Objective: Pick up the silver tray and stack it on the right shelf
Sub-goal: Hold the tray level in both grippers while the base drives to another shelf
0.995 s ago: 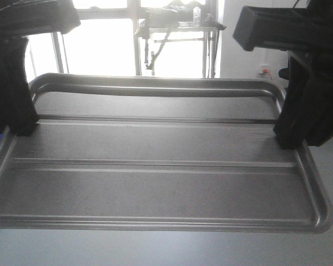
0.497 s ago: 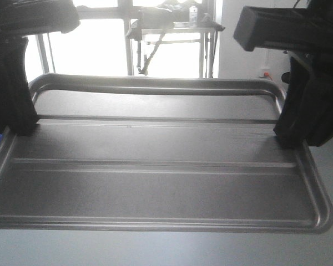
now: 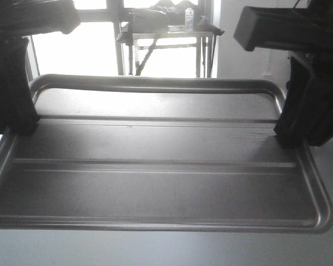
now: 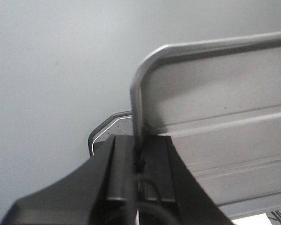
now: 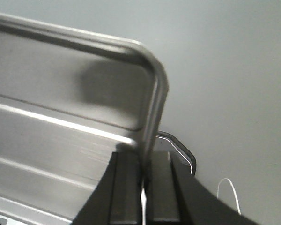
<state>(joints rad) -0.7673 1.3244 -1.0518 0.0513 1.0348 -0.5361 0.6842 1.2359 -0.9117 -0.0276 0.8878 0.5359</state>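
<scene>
Your silver tray [image 3: 155,183] hangs between both arms, long axis running side to side, left pincer [image 4: 138,157] and right pincer [image 5: 144,166] each pinching one short-end rim, the right shelf out of view

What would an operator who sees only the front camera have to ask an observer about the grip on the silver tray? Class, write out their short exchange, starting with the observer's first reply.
Observer: The left wrist camera shows the left gripper shut on the side rim of the tray, just below a rounded corner.
Operator: Is the right side the same?
Observer: Yes. The right wrist camera shows the right gripper pinching the opposite rim, with one finger on each side of it.
Operator: What lies beyond the tray?
Observer: Both wrist cameras show only a plain grey surface there, and no shelf.
</scene>
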